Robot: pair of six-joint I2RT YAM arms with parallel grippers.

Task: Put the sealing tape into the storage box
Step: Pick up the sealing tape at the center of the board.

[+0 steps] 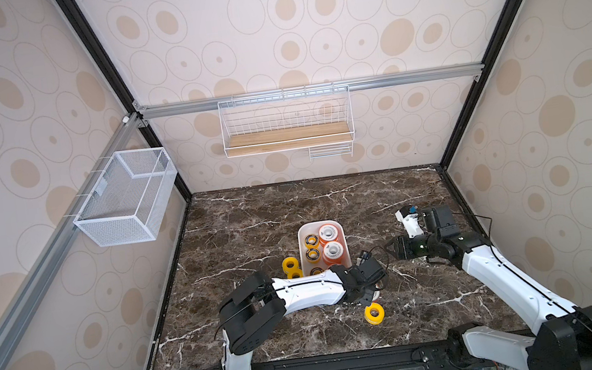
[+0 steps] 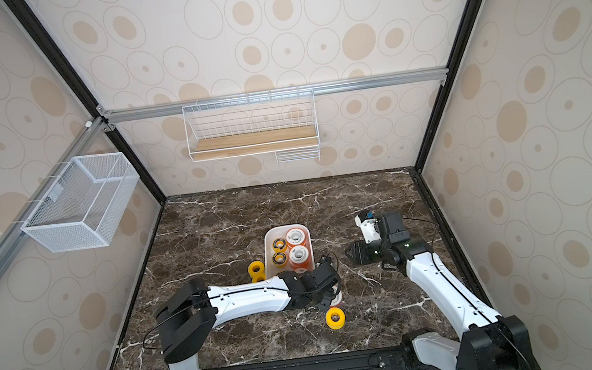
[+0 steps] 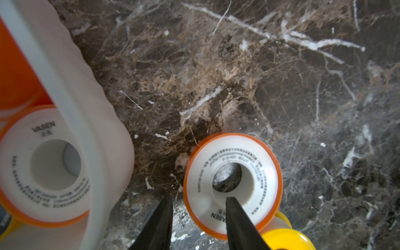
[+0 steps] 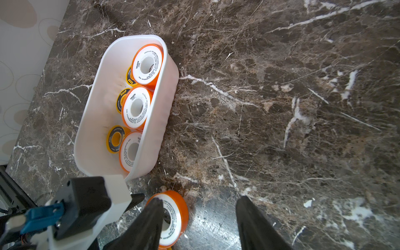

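Observation:
The white storage box (image 1: pixel 301 239) (image 2: pixel 266 247) (image 4: pixel 99 91) (image 3: pixel 97 108) stands mid-table and holds several sealing tape spools: orange-rimmed ones (image 1: pixel 332 251) (image 4: pixel 136 107) and black-ringed yellow ones (image 1: pixel 311 241) (image 4: pixel 116 139). An orange-rimmed spool (image 3: pixel 232 184) (image 4: pixel 173 216) (image 2: pixel 337 297) lies on the marble just in front of the box. My left gripper (image 3: pixel 199 198) (image 1: pixel 367 294) is low over it and open. One finger is over the centre hole, the other outside the rim with a gap showing. My right gripper (image 4: pixel 199 200) (image 1: pixel 390 249) hangs open and empty to the right of the box.
A plain yellow spool (image 1: pixel 374 313) (image 2: pixel 335 317) (image 3: pixel 285 238) lies beside the left gripper, and two more (image 1: pixel 291 267) (image 2: pixel 256 268) lie left of the box. A mesh basket (image 1: pixel 127 199) hangs on the left wall. A wire shelf (image 1: pixel 286 125) hangs on the back wall.

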